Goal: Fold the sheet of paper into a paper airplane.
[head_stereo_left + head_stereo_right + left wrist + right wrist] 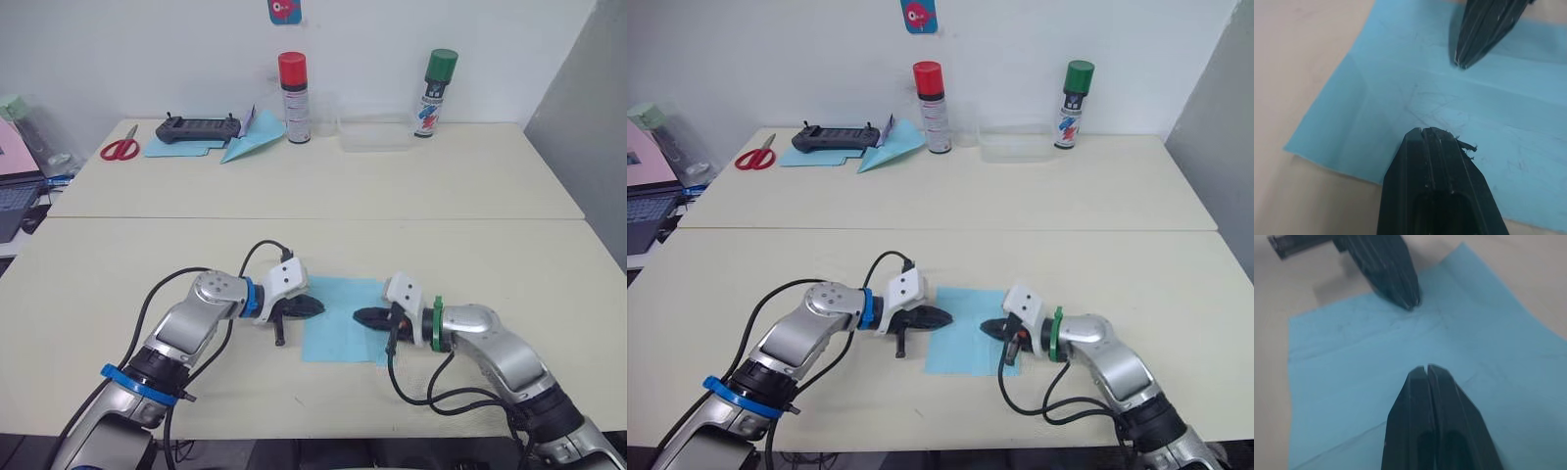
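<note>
— What lies on the near table?

— The sheet (338,318), thin matte light-blue paper, flat and roughly rectangular, faint crease lines crossing it. Its long axis runs from 12 to 6 o'clock.

— And the grippers?

— Both have their smooth black ribbed fingers pressed together, holding nothing. The left gripper (315,306) points in from 9 o'clock, tip over the sheet's left edge; the right gripper (359,316) comes from 3 o'clock, over the right half. The tips face each other, apart.

— Beyond?

— On the far table (392,186), from 11 to 1 o'clock: a blue dart (250,144) with a slim nose, red scissors (120,148), a black controller (199,127) and two glossy spray cans (294,98).
</note>
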Action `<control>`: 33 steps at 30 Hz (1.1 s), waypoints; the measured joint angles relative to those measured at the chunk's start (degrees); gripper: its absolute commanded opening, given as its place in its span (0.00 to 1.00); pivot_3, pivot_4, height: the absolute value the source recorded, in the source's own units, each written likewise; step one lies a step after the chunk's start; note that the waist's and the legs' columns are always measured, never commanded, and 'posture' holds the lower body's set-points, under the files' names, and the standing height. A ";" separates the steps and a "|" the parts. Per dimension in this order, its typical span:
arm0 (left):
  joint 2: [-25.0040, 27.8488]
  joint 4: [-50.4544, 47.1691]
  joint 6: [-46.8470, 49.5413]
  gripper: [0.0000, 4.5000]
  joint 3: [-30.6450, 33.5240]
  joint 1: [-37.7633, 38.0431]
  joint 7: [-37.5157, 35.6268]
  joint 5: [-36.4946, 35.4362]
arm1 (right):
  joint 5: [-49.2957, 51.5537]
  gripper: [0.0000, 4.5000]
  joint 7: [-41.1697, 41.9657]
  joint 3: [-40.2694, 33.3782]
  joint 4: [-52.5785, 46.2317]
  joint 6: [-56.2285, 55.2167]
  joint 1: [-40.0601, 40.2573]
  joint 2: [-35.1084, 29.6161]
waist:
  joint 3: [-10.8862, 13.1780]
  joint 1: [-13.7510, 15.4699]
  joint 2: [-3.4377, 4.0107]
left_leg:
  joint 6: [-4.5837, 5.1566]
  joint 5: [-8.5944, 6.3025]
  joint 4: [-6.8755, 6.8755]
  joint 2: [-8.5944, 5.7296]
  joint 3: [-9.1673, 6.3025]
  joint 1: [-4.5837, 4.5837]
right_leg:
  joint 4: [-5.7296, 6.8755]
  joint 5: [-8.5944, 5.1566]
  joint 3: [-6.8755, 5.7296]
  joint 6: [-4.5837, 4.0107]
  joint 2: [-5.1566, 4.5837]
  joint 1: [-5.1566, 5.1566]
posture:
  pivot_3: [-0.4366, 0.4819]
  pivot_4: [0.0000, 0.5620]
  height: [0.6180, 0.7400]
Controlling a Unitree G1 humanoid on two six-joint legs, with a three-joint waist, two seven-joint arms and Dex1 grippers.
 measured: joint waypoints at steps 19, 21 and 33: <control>-4.96 -7.01 7.13 0.00 2.46 5.95 9.68 -3.11 | -1.03 0.01 0.34 -0.21 0.64 -1.00 -0.63 -0.07 | 0.14 0.26 -0.24 | -0.02 -0.01 -0.06 -0.01 -0.03 -0.13 | -0.05 0.00 -0.02 0.09 -0.02 -0.13 | 0.48 0.27 1.00; -5.16 -4.86 5.39 0.00 3.08 4.93 11.16 -2.49 | -1.04 0.01 0.35 -0.21 0.69 -1.02 -0.65 -0.07 | 0.14 0.31 -0.25 | -0.02 -0.01 -0.06 -0.01 -0.04 -0.12 | -0.04 0.00 -0.03 0.09 -0.02 -0.12 | 0.48 0.27 1.00; -8.21 -6.97 7.97 0.00 15.06 2.37 15.54 -9.23 | -1.06 0.01 1.02 -0.35 1.14 -1.81 -0.93 0.09 | 0.15 0.24 -0.26 | -0.03 -0.01 -0.03 -0.01 -0.11 -0.50 | -0.03 0.02 -0.11 0.13 -0.03 -0.40 | 0.48 0.27 1.00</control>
